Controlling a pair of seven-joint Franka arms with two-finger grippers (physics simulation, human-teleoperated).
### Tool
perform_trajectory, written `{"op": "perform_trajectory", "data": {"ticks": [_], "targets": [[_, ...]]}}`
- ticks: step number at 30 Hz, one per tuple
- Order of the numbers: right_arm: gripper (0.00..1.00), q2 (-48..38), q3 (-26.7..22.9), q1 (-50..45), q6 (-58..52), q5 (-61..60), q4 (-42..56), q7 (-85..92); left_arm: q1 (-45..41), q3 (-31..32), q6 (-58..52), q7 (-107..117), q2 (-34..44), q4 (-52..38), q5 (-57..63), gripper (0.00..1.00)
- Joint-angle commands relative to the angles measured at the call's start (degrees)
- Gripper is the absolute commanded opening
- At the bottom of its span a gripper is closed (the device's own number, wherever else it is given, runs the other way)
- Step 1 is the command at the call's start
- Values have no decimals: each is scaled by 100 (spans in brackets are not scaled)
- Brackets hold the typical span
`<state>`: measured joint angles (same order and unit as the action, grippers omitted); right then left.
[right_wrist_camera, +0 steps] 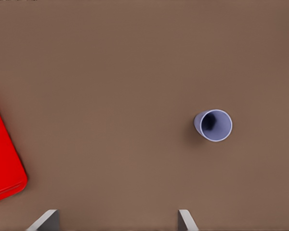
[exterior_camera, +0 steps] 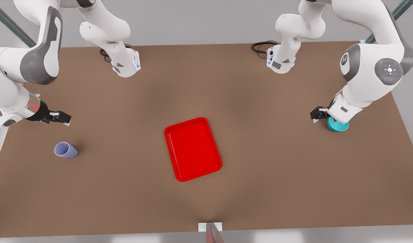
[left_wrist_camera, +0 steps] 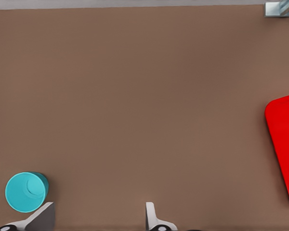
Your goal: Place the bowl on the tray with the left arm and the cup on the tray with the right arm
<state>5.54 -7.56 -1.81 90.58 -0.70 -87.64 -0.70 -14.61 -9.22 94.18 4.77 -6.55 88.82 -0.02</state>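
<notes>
The teal bowl (exterior_camera: 338, 125) (left_wrist_camera: 26, 191) stands on the brown table at the front view's right. My left gripper (exterior_camera: 316, 115) (left_wrist_camera: 98, 219) hovers just beside it, open and empty, with one finger (left_wrist_camera: 42, 216) close to the bowl's rim. At the front view's left the lavender cup (exterior_camera: 66, 150) (right_wrist_camera: 214, 125) stands upright. My right gripper (exterior_camera: 61, 117) (right_wrist_camera: 116, 221) hangs open and empty above the table, a little behind the cup. The red tray (exterior_camera: 192, 148) (left_wrist_camera: 284, 144) (right_wrist_camera: 2, 159) lies bare in the middle of the table.
Both arm bases (exterior_camera: 125, 65) (exterior_camera: 281, 62) with black cables stand at the table's far edge. A small white mount (exterior_camera: 209, 226) sits at the near edge. Open brown tabletop lies between each object and the tray.
</notes>
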Motion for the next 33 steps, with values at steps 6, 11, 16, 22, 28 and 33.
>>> {"op": "perform_trajectory", "data": {"ticks": [6, 11, 16, 22, 28, 33], "targets": [[100, 0, 0, -39, -5, 0, 1, 0, 1749, -71, 1550, -1915, -303, 1998, -1026, 100], [100, 0, 0, -30, 4, 0, 1, 0, 3315, -440, 2297, -6286, -1736, 2016, -1966, 100], [100, 9, 0, -30, 21, -9, 10, -9, 3350, -677, 2377, -6190, -2131, 2016, -1967, 100], [100, 0, 0, -30, 13, -9, 10, 0, 3421, -712, 2473, -6067, -2588, 1990, -2054, 100], [100, 9, -9, -30, 13, -123, 18, 0, 3421, -712, 2597, -5882, -2703, 1963, -2046, 27], [100, 9, -9, -30, 13, -123, 10, 0, 3421, -712, 2632, -5733, -2711, 1955, -2046, 23]]}}
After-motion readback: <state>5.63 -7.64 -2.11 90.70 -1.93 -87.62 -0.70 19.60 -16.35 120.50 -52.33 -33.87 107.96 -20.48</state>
